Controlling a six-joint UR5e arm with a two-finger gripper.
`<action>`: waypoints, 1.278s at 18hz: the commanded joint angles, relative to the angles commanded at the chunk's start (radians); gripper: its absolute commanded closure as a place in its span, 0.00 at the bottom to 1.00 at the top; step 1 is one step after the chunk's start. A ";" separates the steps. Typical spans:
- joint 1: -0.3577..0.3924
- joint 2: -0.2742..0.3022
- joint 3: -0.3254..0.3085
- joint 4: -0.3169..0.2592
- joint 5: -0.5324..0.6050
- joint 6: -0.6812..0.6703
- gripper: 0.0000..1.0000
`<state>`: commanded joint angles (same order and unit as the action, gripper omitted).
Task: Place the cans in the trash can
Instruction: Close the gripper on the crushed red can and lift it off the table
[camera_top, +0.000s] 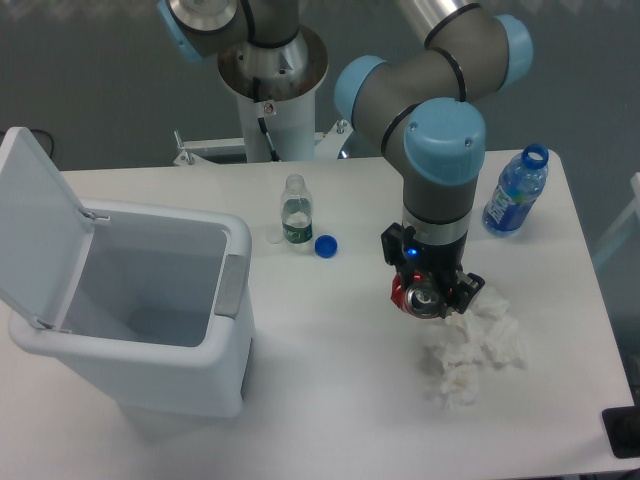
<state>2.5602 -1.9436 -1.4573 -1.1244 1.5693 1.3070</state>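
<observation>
The crushed red can (414, 297) with its silver top sits between the fingers of my gripper (432, 292), right of the table's middle. The gripper is shut on the can and points straight down; whether the can is lifted off the table I cannot tell. The white trash can (150, 300) stands at the left with its flip lid (35, 215) open and upright, its grey latch (232, 285) facing the gripper. The bin's inside looks empty. The gripper is well to the right of the bin.
A small clear bottle (295, 212) stands uncapped behind the middle, its blue cap (325, 245) beside it. A blue-labelled bottle (515, 193) stands at the back right. Crumpled white tissue (475, 345) lies just right of and below the gripper. The arm's base (270, 90) is at the back.
</observation>
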 joint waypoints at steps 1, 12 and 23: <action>-0.002 -0.002 0.000 -0.002 0.000 0.000 0.40; 0.002 0.043 0.018 -0.011 -0.037 -0.124 0.40; -0.003 0.104 0.074 -0.006 -0.205 -0.465 0.40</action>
<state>2.5571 -1.8392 -1.3837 -1.1306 1.3638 0.8424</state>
